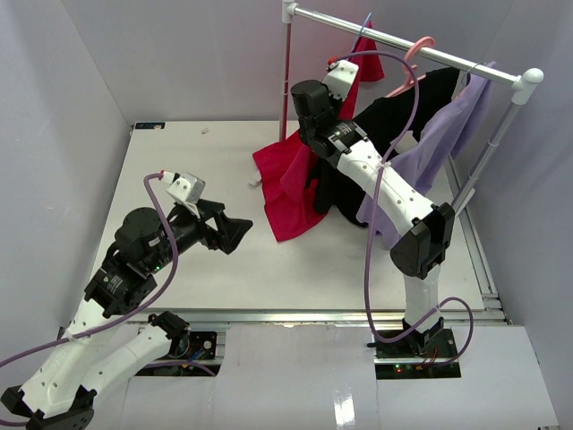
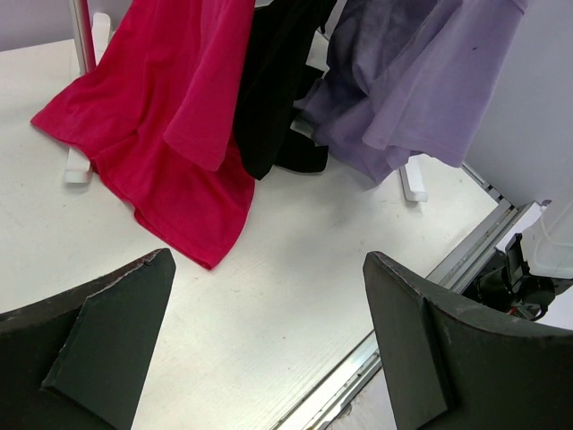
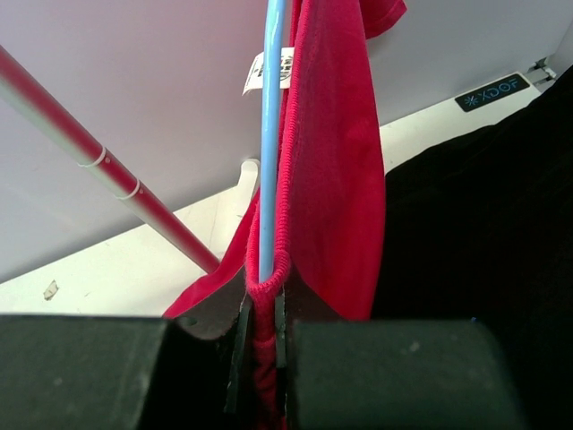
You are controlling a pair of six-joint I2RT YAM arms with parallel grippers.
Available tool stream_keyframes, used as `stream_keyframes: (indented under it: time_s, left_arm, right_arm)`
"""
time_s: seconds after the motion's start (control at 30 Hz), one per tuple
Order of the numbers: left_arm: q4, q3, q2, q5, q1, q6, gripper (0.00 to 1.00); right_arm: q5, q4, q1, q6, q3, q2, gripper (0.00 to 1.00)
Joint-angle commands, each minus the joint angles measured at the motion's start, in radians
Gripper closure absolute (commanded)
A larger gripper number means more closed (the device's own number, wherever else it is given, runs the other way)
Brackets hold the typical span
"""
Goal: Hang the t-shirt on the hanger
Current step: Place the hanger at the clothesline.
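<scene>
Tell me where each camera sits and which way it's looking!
Top camera: above and behind the robot, looking down on the table, rack, left arm and right arm.
Left wrist camera: well above the table, facing the red t-shirt, black clothes and purple clothes; its open left claw shows.
Right wrist camera: up by the rack, facing the blue hanger; its right claw, shut on the t-shirt's collar, shows.
Shared: top and left wrist both see all three clothes.

top: overhead from near side | left wrist: high, facing rack (image 2: 82, 31) | right wrist: tight on t-shirt (image 3: 331, 179) | shared: t-shirt
</scene>
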Motion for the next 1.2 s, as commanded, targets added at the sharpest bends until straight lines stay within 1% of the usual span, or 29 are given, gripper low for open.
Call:
stream_keyframes:
  time_s: [0.0, 0.23, 0.27, 0.3, 0.37, 0.43, 0.47, 0.5, 0.6, 0.73, 0.87, 1.0, 1.1, 1.17]
  left_arm:
    - [0.025, -0.022, -0.007, -0.005, 0.001, -0.010, 0.02]
    - [0.024, -0.024, -0.025, -0.006, 0.002, -0.010, 0.02]
    - [0.024, -0.023, -0.031, -0.007, 0.001, -0.010, 0.02]
    - [0.023, -0.023, -0.035, -0.009, 0.001, -0.010, 0.02]
    - [0.020, -0.024, -0.044, -0.016, 0.002, -0.010, 0.02]
    - [0.020, -0.023, -0.048, -0.025, 0.001, -0.007, 0.02]
    - [0.022, -0.024, -0.049, -0.029, 0.001, -0.007, 0.02]
    - [0.028, -0.027, -0.050, -0.031, 0.001, -0.007, 0.02]
    - [0.055, -0.044, -0.046, -0.050, 0.001, -0.007, 0.02]
    - [0.118, -0.078, -0.042, -0.041, 0.001, -0.028, 0.02]
    - [0.195, -0.067, -0.020, -0.003, 0.002, -0.060, 0.02]
    - [0.248, -0.071, -0.001, -0.009, 0.001, -0.088, 0.02]
    - [0.292, -0.109, 0.020, -0.020, 0.002, -0.104, 0.02]
    - [0.299, -0.126, 0.044, -0.012, 0.002, -0.130, 0.02]
  right_arm:
    - [0.011, 0.087, -0.006, 0.043, -0.010, -0.014, 0.92]
    - [-0.020, 0.087, -0.011, 0.066, -0.058, -0.032, 0.92]
    - [-0.025, 0.086, -0.010, 0.063, -0.058, -0.032, 0.86]
    - [-0.030, 0.085, -0.010, 0.060, -0.059, -0.035, 0.76]
    - [-0.040, 0.085, -0.010, 0.055, -0.065, -0.044, 0.53]
    - [-0.064, 0.085, -0.011, 0.030, -0.059, -0.066, 0.32]
    - [-0.088, 0.085, -0.011, 0.017, -0.055, -0.074, 0.19]
    - [-0.116, 0.084, -0.010, -0.001, -0.049, -0.082, 0.09]
    - [-0.183, 0.049, -0.005, -0.065, -0.034, -0.144, 0.10]
    - [-0.281, 0.019, -0.007, -0.093, -0.134, -0.293, 0.10]
    - [-0.288, 0.049, 0.007, -0.168, -0.226, -0.436, 0.10]
    - [-0.356, 0.027, 0.007, -0.224, -0.226, -0.533, 0.10]
    - [-0.517, -0.045, 0.009, -0.237, -0.249, -0.617, 0.10]
    - [-0.635, -0.063, 0.010, -0.249, -0.333, -0.694, 0.10]
